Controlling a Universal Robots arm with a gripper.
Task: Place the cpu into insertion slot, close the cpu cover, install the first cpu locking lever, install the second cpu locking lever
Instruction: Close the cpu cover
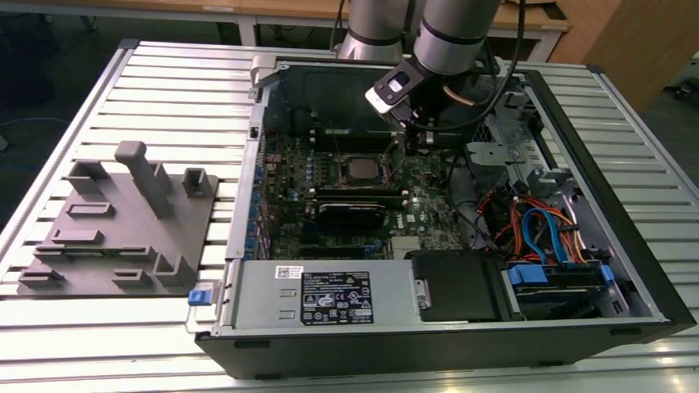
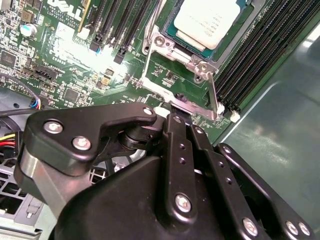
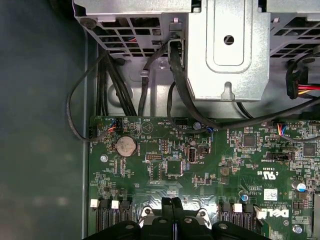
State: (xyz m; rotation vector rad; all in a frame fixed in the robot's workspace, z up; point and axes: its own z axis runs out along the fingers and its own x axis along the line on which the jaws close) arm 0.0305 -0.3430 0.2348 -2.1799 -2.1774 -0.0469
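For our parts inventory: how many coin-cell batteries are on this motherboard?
1. The coin-cell battery sits near a corner of the motherboard, by the black cables. The gripper covers part of the board; more may be hidden.

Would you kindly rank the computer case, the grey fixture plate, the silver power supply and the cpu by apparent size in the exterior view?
Largest to smallest:
1. computer case
2. grey fixture plate
3. silver power supply
4. cpu, by far the smallest
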